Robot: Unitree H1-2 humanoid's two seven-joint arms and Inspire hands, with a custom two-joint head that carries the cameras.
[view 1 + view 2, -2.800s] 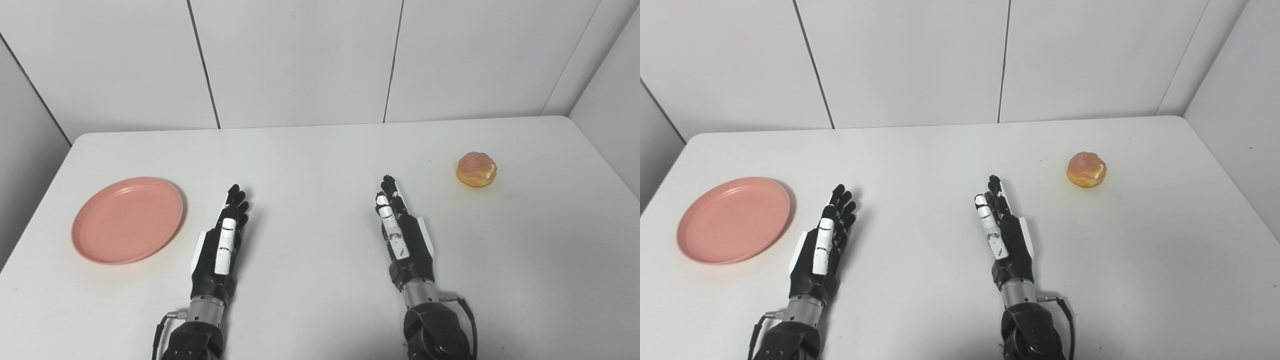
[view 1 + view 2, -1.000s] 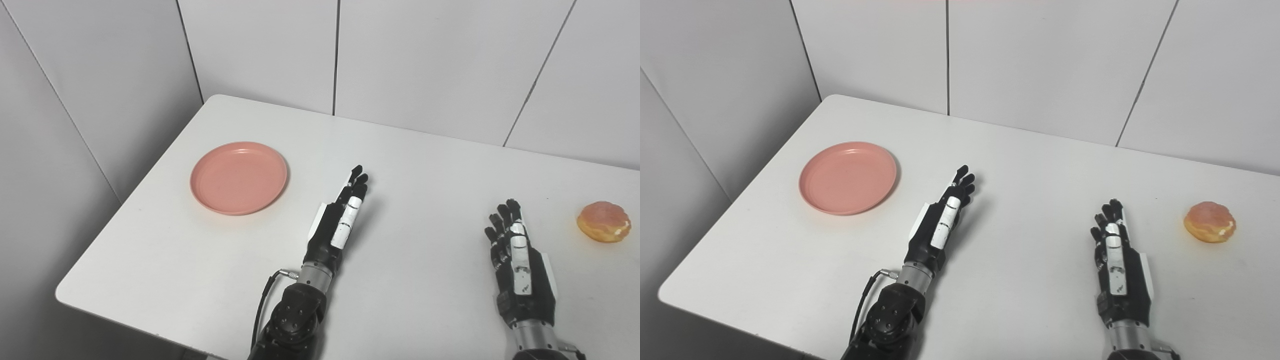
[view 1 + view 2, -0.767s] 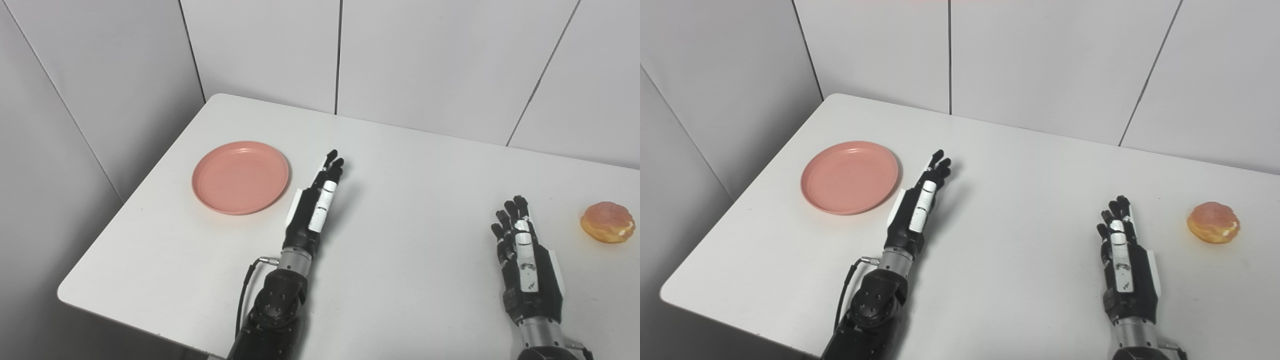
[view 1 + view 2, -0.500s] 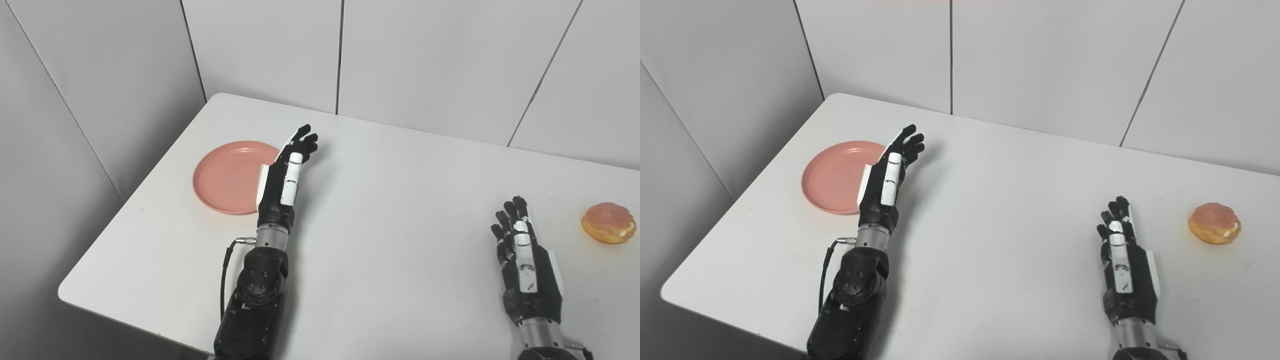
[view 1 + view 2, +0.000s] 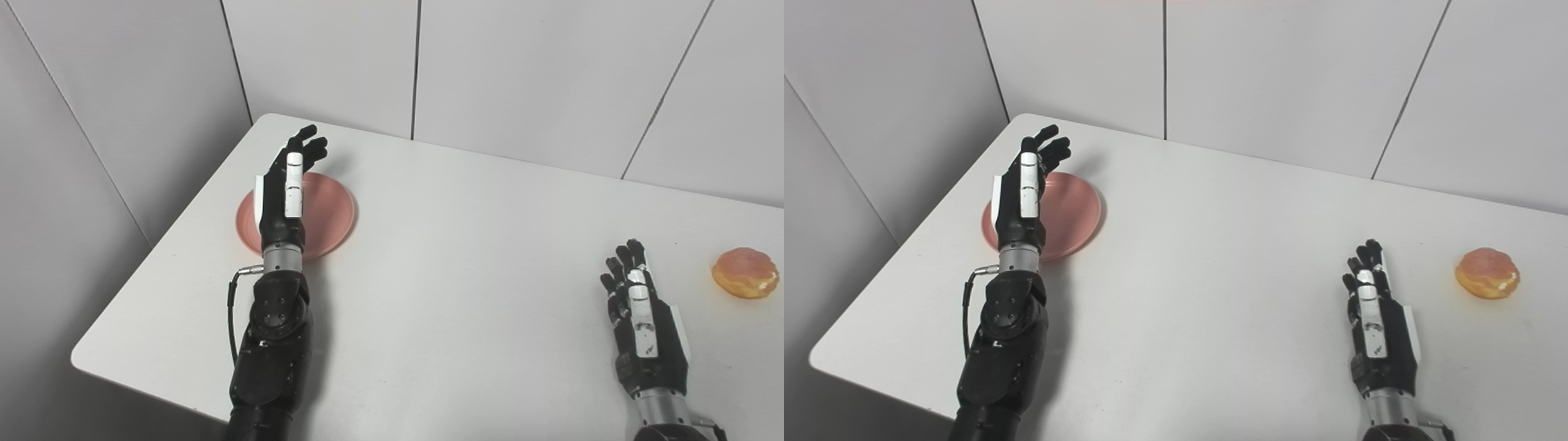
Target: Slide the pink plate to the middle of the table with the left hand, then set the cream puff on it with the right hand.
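The pink plate [image 5: 327, 211] lies near the table's far left corner, partly covered by my left hand [image 5: 286, 191]. That hand hovers over the plate's left half with fingers stretched apart, open and holding nothing; whether it touches the plate I cannot tell. The cream puff [image 5: 745, 272], golden with a pinkish top, sits alone at the right side of the table. My right hand [image 5: 640, 321] rests open on the table at the lower right, fingers extended, a short way left of and nearer than the puff.
The white table [image 5: 465, 257] has a rounded left corner and a left edge [image 5: 153, 263] dropping off close to the plate. Grey wall panels [image 5: 490, 73] stand behind and to the left.
My left arm has swung left and forward, from beside the plate's right rim to over the plate. The camera turned left early on. The right hand, plate and puff stayed put.
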